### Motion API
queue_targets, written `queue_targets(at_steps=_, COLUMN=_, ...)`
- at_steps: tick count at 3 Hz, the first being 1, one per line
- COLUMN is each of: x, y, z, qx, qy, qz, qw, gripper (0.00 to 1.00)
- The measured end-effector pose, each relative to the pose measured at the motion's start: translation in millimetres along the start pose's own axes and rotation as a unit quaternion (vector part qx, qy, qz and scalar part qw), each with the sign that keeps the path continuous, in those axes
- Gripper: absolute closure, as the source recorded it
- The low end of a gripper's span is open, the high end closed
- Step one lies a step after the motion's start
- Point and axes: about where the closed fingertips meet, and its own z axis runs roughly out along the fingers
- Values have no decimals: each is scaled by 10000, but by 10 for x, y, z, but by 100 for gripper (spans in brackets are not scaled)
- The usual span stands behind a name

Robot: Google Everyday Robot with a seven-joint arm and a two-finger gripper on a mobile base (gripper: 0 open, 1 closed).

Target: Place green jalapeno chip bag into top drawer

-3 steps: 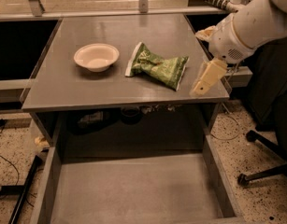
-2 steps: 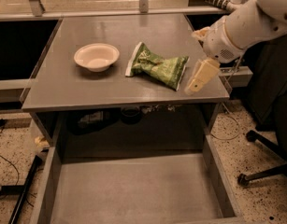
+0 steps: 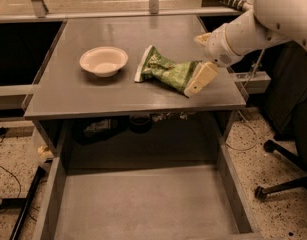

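The green jalapeno chip bag (image 3: 165,71) lies on the grey tabletop (image 3: 78,94), right of centre, its white sealed end pointing left. My gripper (image 3: 197,82) comes in from the right on a white arm. Its cream finger (image 3: 201,78) overlaps the bag's right end. The top drawer (image 3: 143,204) is pulled out below the table's front edge and holds a few dark items at its back.
A cream round bowl (image 3: 103,61) stands left of the bag. A black office chair base (image 3: 283,181) is on the floor at the right. Dark side surfaces flank the table. Cables and a black stand leg (image 3: 23,209) lie on the floor at the left.
My gripper has moved left from the table's right edge onto the right end of the bag. The bag and bowl have not moved.
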Motion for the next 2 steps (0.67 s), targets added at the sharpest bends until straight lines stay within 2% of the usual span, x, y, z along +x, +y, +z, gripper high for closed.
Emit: queue_targets(at_steps=2, x=145, y=-175, z=545, qx=-163, qy=-60, qz=592, qw=9981, gripper=0)
